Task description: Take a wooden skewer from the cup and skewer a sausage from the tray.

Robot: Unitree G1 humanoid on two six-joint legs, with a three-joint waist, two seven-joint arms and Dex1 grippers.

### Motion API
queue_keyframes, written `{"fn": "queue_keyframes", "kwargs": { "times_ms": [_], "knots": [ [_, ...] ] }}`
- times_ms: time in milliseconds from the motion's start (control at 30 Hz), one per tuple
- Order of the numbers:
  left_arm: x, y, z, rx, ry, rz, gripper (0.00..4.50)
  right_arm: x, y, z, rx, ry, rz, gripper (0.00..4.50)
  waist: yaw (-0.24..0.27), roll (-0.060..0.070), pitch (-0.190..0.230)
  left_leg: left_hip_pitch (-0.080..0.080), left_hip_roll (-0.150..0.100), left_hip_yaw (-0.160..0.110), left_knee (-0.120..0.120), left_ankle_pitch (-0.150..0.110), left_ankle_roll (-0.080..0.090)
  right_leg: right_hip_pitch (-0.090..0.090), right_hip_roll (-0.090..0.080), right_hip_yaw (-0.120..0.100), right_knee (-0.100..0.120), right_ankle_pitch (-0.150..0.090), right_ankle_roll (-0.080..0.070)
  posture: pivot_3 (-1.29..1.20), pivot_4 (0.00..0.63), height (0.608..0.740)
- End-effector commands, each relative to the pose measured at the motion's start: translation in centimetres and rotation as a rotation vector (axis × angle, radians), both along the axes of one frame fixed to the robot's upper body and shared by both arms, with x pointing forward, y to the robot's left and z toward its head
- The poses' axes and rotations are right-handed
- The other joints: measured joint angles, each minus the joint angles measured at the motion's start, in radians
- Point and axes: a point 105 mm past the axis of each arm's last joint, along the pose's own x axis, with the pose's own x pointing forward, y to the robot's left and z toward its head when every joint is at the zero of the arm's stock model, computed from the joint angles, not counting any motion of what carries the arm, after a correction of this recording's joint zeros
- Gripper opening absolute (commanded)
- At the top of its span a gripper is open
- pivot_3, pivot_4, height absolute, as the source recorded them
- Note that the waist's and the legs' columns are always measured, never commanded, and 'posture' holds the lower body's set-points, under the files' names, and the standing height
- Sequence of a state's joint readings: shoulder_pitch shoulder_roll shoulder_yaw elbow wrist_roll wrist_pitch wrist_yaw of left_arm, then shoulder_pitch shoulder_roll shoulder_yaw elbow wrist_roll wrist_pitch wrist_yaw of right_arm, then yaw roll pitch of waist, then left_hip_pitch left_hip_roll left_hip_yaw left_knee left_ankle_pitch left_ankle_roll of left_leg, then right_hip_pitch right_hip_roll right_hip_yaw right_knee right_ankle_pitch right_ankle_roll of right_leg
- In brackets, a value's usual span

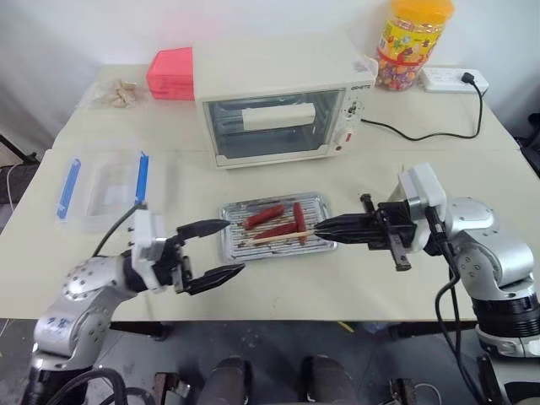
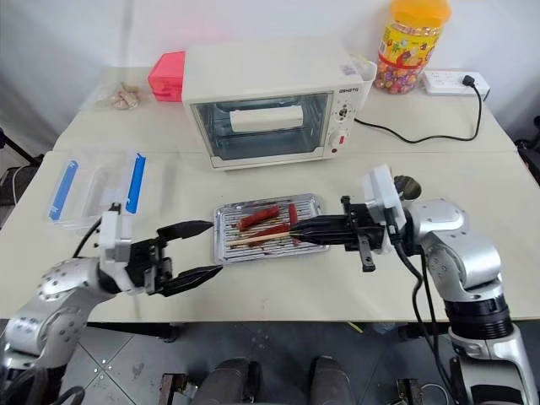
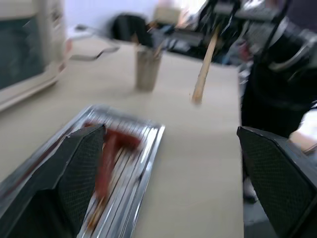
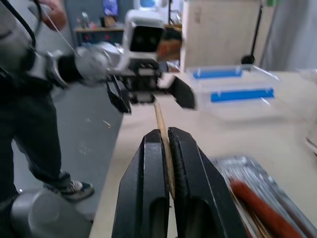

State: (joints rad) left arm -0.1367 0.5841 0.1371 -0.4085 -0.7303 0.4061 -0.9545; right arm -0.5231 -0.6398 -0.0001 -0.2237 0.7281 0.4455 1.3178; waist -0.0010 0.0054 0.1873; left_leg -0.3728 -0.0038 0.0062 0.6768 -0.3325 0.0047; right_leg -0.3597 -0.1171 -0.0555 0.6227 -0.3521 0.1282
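Note:
My right gripper (image 1: pixel 319 228) is shut on a wooden skewer (image 1: pixel 283 236). The stick points level toward my left, over the near part of the silvery tray (image 1: pixel 317 202). Three reddish sausages (image 1: pixel 264 215) lie on the tray's rack; whether the stick touches one I cannot tell. My left gripper (image 1: pixel 234 246) stands open and empty just off the tray's left end, facing the skewer's tip. The right wrist view shows the skewer (image 4: pixel 161 121) pinched between the shut fingers. The cup (image 3: pixel 147 69), with more sticks in it, stands on the table to the right of the tray.
A white toaster oven (image 1: pixel 278 101) stands behind the tray. A clear plastic box with blue clips (image 1: pixel 105 187) lies at the left. A pink box (image 1: pixel 171 73), a candy jar (image 1: pixel 412 42) and a power strip (image 1: pixel 451 79) with its cable are at the back. A person (image 4: pixel 29 99) stands off the table's left end.

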Motion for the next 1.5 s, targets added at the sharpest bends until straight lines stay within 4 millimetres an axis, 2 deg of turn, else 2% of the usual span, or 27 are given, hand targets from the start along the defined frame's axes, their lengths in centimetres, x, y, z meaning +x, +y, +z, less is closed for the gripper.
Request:
{"fn": "queue_keyframes", "kwargs": {
  "times_ms": [33, 233, 333, 467, 867, 933, 1000, 1167, 1267, 1467, 1500],
  "knots": [
    [-0.5, -1.4, 0.8, -0.046, 0.024, -0.093, 4.50, -0.1, 0.6, 0.9, 0.030, -0.009, 0.016, 0.03, -0.001, 0.000, 0.000, 0.000, 0.000, 0.000, 0.000, 0.000, 0.000, 0.000, 0.000, 0.000, 0.000, 0.000, 0.000, 0.00, 0.150, 0.740],
    [-0.2, -2.4, 2.1, -0.134, 0.028, -0.110, 4.50, -0.4, 1.2, 0.6, 0.027, 0.013, 0.043, 0.03, -0.001, 0.000, 0.000, 0.000, 0.001, 0.000, 0.001, 0.000, 0.000, 0.000, 0.001, 0.002, 0.000, 0.000, 0.000, 0.00, 0.150, 0.740],
    [-0.5, -2.8, 1.8, -0.124, 0.040, -0.137, 4.50, -0.5, 1.4, 0.6, 0.030, 0.014, 0.050, 0.03, -0.001, 0.000, 0.000, 0.000, 0.001, -0.001, 0.001, 0.000, 0.000, 0.000, 0.001, 0.003, 0.000, 0.000, 0.000, 0.00, 0.150, 0.740],
    [-0.8, -3.1, 1.6, -0.118, 0.053, -0.157, 3.65, -0.5, 1.5, 0.8, 0.036, 0.019, 0.055, 0.00, 0.000, 0.000, 0.000, 0.000, 0.001, -0.001, 0.002, 0.000, 0.000, 0.000, 0.000, 0.003, 0.000, 0.000, 0.000, 0.00, 0.150, 0.740],
    [-1.2, -3.1, 1.0, -0.111, 0.087, -0.161, 0.01, -0.4, 1.3, 0.7, 0.035, 0.021, 0.046, 0.00, 0.000, 0.000, 0.000, -0.001, 0.001, -0.001, 0.002, 0.000, 0.000, 0.000, 0.000, 0.004, -0.001, 0.000, 0.000, 0.00, 0.150, 0.740],
    [-1.3, -3.1, 1.0, -0.118, 0.092, -0.161, 0.01, -0.3, 1.3, 0.4, 0.012, 0.032, 0.037, 0.00, 0.000, 0.000, 0.000, -0.001, 0.001, -0.002, 0.001, 0.000, 0.000, 0.000, 0.000, 0.004, -0.001, 0.000, 0.000, 0.00, 0.150, 0.740],
    [-1.2, -3.1, 1.2, -0.129, 0.091, -0.156, 0.01, -0.2, 1.1, -0.5, -0.060, 0.136, 0.020, 0.00, 0.000, 0.000, 0.000, -0.001, 0.001, -0.002, 0.002, 0.000, 0.000, 0.000, 0.000, 0.004, -0.001, 0.000, 0.000, 0.00, 0.150, 0.740],
    [-1.1, -2.5, 1.3, -0.128, 0.103, -0.131, 0.00, 0.2, 0.7, -0.7, -0.065, 0.036, -0.007, 1.40, 0.000, 0.000, 0.000, -0.001, 0.001, -0.002, 0.001, 0.000, 0.000, 0.000, 0.000, 0.005, -0.001, 0.000, 0.000, 0.00, 0.150, 0.740],
    [-0.9, -1.3, 1.0, -0.113, 0.100, -0.067, 0.00, 0.8, -0.7, -0.7, -0.083, 0.001, -0.063, 2.39, -0.001, 0.000, 0.000, -0.001, 0.001, -0.002, 0.001, 0.000, 0.000, 0.000, 0.000, 0.005, -0.001, 0.000, 0.000, 0.00, 0.150, 0.740],
    [-0.4, 3.8, 0.1, -0.070, 0.036, 0.205, 0.00, 2.5, -5.8, -2.0, -0.163, 0.006, -0.270, 4.37, 0.001, 0.000, 0.000, -0.001, 0.001, -0.002, 0.001, 0.000, 0.000, 0.001, 0.000, 0.005, -0.003, 0.000, 0.000, 0.00, 0.150, 0.740],
    [-0.4, 5.0, -0.3, -0.059, 0.031, 0.263, 0.00, 2.8, -6.7, -2.4, -0.160, 0.012, -0.311, 4.44, 0.001, 0.000, 0.000, -0.001, 0.001, -0.002, 0.001, 0.000, 0.000, 0.001, 0.000, 0.005, -0.003, 0.000, 0.000, 0.00, 0.150, 0.740]
  ]
}}
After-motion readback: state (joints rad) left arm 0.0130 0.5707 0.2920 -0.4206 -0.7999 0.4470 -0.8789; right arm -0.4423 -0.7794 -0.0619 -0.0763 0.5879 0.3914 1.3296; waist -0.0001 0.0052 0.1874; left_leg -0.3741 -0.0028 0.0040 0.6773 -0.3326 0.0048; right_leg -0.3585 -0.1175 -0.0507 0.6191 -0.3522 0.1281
